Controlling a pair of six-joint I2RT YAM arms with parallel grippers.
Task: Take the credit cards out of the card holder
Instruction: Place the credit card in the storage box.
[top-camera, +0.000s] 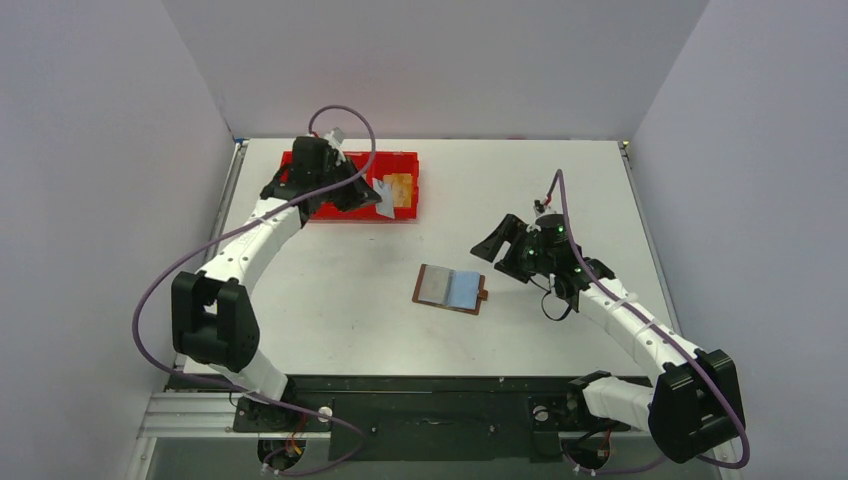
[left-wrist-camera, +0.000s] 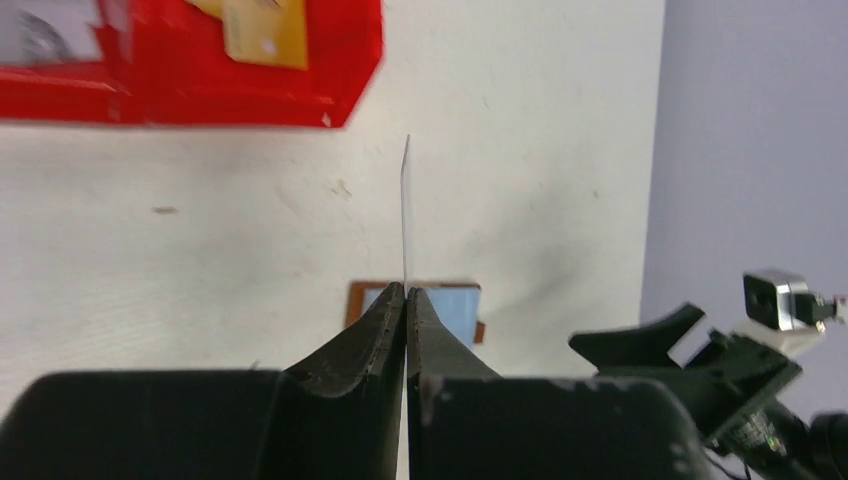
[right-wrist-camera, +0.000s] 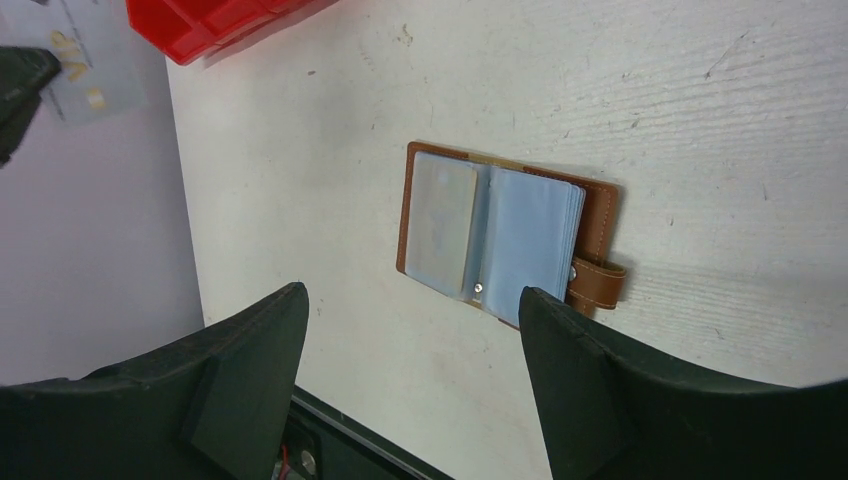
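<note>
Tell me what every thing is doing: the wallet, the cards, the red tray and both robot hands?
card holder: lying open on the table, untouched.
left gripper: shut on the grey card.
grey card: held on edge, off the table.
right gripper: open, holding nothing, above the card holder.
red tray: holds an orange card.
orange card: lying in the red tray.

The top view looks down from high above the near edge; both wrist views sit nearer the counter (top-camera: 330, 300), all sharing the card holder (top-camera: 451, 288).
</note>
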